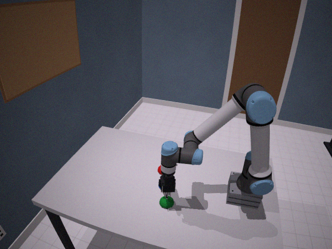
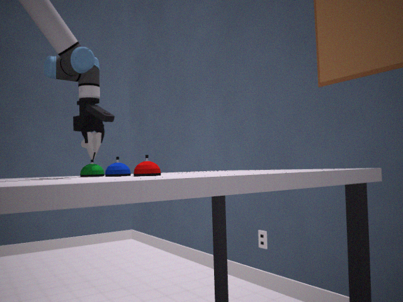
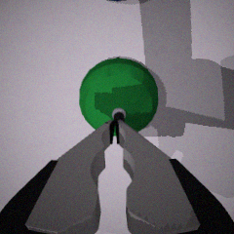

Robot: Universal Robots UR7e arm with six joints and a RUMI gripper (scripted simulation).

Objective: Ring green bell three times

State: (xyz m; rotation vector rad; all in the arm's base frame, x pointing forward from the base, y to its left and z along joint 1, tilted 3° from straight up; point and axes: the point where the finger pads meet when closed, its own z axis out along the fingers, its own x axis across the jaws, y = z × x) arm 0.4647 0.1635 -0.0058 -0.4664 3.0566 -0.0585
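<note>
The green bell [image 2: 92, 170] sits on the white table at the left end of a row of three bells. It also shows in the top view [image 1: 166, 202] and fills the middle of the wrist view [image 3: 119, 95]. My gripper [image 2: 92, 155] is shut and empty, pointing straight down, with its fingertips on top of the green bell's button [image 3: 118, 115]. In the wrist view the closed fingertips meet right at the button stem. The gripper also shows above the bell in the top view [image 1: 167, 194].
A blue bell [image 2: 118, 169] stands right beside the green one, and a red bell [image 2: 147, 168] beyond it. The red bell is partly hidden behind my wrist in the top view [image 1: 159, 169]. The arm's base [image 1: 245, 194] stands on the table's right side.
</note>
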